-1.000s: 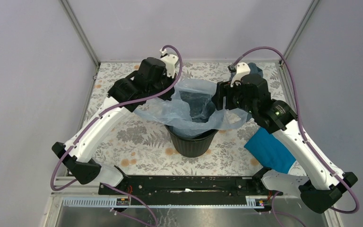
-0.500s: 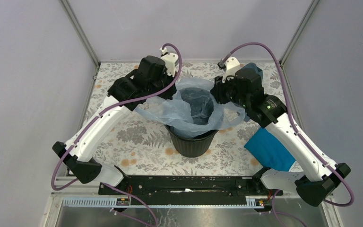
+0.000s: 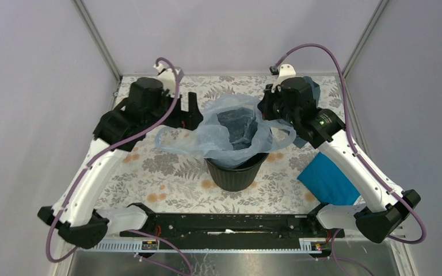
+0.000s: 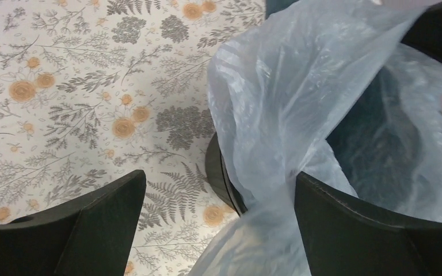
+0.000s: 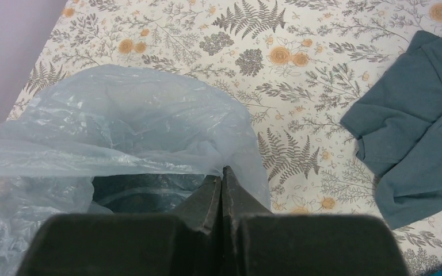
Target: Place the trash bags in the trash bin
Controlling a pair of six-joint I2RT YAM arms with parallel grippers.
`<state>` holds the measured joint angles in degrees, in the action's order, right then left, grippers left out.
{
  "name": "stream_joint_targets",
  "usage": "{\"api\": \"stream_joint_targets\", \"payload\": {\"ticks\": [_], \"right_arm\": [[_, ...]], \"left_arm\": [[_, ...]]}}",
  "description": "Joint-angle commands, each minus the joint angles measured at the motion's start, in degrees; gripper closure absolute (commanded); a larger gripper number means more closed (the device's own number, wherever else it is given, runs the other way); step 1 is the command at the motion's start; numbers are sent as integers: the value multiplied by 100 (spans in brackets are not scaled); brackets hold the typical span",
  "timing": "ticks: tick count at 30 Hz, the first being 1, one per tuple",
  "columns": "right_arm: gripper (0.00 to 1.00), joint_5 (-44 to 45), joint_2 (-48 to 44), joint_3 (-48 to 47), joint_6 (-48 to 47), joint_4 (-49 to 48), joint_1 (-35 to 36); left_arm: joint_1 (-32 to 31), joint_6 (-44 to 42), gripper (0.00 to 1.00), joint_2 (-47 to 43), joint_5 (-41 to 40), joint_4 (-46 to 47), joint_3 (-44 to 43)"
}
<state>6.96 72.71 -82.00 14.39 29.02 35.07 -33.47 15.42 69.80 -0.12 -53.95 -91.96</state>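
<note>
The black ribbed trash bin [image 3: 236, 172] stands mid-table. The pale blue translucent trash bag [image 3: 213, 133] sits in its mouth, with its sides billowing over the rim and a handle loop hanging on each side. My left gripper [image 3: 195, 112] is open just left of the bag. In the left wrist view its fingers [image 4: 80, 230] stand wide apart, the bag [image 4: 276, 103] hangs loose between them, and the bin rim [image 4: 216, 167] shows below. My right gripper [image 5: 223, 171] is shut, pinching the bag's right edge [image 5: 167, 123] at its tips over the bin.
A bright blue cloth [image 3: 328, 181] lies on the floral tabletop [image 3: 167, 167] right of the bin, under my right arm. A dull grey-blue cloth [image 5: 414, 126] lies at the back right. Enclosure walls and posts bound the table.
My left gripper has opened, let go of the bag and drawn back to the left. My right gripper has shut on the bag's right edge and shifted slightly toward the back.
</note>
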Motion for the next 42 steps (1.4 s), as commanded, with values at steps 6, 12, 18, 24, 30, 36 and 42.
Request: {"api": "stream_joint_targets", "payload": {"ticks": [6, 12, 18, 24, 30, 36, 42], "right_arm": [[100, 108, -20, -273, 5, 165, -48], [100, 115, -81, -248, -11, 135, -48], [100, 112, -45, -289, -54, 156, -50], [100, 149, -79, -233, -100, 103, -48], [100, 271, 88, -324, -50, 99, -67], [100, 431, 508, -711, -23, 445, -291], [100, -955, 558, -819, -390, 1068, -395]], "left_arm": [[236, 449, 5, -788, 1257, -123, 216], [238, 758, 37, -1042, 1304, -21, 664], [237, 739, 10, -1210, 1772, -121, 1047], [236, 937, 39, -1653, 1685, -227, 1306], [236, 1136, 100, -1744, 1330, -161, 1351], [237, 1382, 100, -1959, -761, 257, 1682], [238, 1532, 100, -1757, -1426, 503, 2096]]}}
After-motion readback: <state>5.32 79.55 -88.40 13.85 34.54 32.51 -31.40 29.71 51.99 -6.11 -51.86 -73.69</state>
